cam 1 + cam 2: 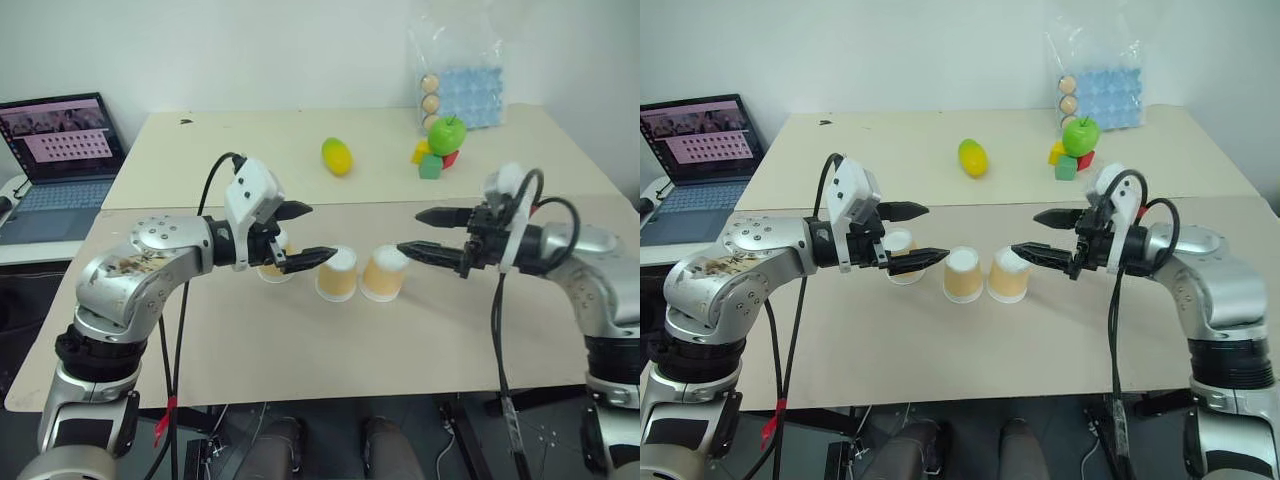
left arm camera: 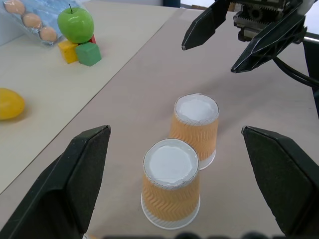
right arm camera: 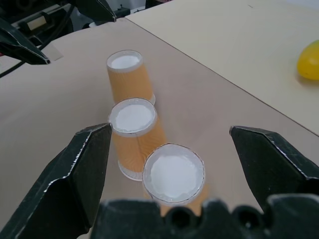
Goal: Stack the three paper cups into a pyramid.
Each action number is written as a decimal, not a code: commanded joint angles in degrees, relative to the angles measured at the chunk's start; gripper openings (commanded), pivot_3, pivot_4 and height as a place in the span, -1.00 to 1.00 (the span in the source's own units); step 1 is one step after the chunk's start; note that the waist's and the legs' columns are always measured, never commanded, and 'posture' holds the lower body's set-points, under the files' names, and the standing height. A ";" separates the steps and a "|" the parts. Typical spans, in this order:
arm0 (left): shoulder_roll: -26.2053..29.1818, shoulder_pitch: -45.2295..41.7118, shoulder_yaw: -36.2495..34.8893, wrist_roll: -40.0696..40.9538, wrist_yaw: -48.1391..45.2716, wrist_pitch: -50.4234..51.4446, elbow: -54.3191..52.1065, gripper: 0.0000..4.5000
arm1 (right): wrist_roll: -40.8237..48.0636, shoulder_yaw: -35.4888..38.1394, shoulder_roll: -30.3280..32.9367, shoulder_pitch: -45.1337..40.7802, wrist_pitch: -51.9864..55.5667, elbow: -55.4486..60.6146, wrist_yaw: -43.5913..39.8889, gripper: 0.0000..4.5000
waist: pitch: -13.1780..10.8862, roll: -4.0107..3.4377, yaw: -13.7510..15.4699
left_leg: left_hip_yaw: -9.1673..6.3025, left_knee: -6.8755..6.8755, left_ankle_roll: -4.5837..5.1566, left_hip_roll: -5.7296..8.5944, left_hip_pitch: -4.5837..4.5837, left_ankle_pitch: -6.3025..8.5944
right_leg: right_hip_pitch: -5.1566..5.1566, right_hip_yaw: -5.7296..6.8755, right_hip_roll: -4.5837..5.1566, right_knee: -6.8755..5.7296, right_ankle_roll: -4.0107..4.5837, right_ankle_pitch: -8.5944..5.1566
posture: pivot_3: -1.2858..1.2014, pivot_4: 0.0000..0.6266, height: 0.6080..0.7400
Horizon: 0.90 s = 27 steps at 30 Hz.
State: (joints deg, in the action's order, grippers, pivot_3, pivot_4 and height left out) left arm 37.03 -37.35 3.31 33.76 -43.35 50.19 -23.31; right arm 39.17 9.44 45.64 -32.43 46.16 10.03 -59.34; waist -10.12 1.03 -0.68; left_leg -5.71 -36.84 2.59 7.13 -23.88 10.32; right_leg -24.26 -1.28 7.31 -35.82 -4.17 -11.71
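Three paper cups stand upside down in a row on the tan table, and no cup rests on another. The left cup (image 1: 900, 243) is partly hidden behind my left gripper (image 1: 937, 233), which hangs open just above it. The middle cup (image 1: 962, 275) and the right cup (image 1: 1007, 275) nearly touch. My right gripper (image 1: 1024, 232) is open and empty, hovering just above and to the right of the right cup. From the right wrist, the near cup (image 3: 173, 177), middle cup (image 3: 133, 134) and far cup (image 3: 128, 74) line up between the fingers (image 3: 79, 169).
On the far table lie a yellow-green fruit (image 1: 337, 156), a green apple (image 1: 446, 133) on coloured blocks (image 1: 430, 165), and a plastic bag with eggs (image 1: 460, 80). A laptop (image 1: 65, 150) stands at the far left. The table's front edge (image 1: 300, 395) is near.
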 commanded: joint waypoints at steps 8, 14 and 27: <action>11.89 1.21 -12.57 5.65 -5.48 3.92 1.91 1.00 | 5.86 4.19 12.24 5.01 1.52 6.22 -8.58 0.96 | -0.07 0.17 -0.16 | 0.01 -0.01 0.05 -0.02 -0.06 0.05 | -0.01 0.08 0.06 0.05 -0.13 -0.10 | 0.03 -0.52 1.00; 18.16 3.92 -12.76 -4.47 -5.60 -7.47 12.61 1.00 | 0.81 -1.58 10.04 4.81 -1.83 3.48 -7.27 0.96 | -0.07 0.15 0.04 | 0.02 0.00 0.00 -0.05 0.02 0.05 | 0.00 0.09 0.08 0.03 -0.14 -0.17 | 0.03 -0.52 1.00; 3.04 23.46 -18.39 -1.07 3.39 -9.36 4.48 1.00 | -0.56 -1.57 9.41 4.06 -2.03 1.60 -7.91 0.96 | -0.08 0.18 1.10 | -0.01 0.00 -0.03 -0.02 -0.56 0.05 | -0.64 0.07 0.13 -0.04 0.35 0.17 | 0.03 -0.52 1.00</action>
State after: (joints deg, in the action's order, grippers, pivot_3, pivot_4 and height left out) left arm 39.22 -13.52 -10.93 30.59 -40.01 40.52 -15.20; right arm 37.34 4.98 53.32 -27.73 44.18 10.96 -66.29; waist -10.20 1.21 0.42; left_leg -5.73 -36.84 2.53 7.10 -24.44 10.35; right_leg -24.94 -1.21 7.43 -35.90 -3.80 -11.53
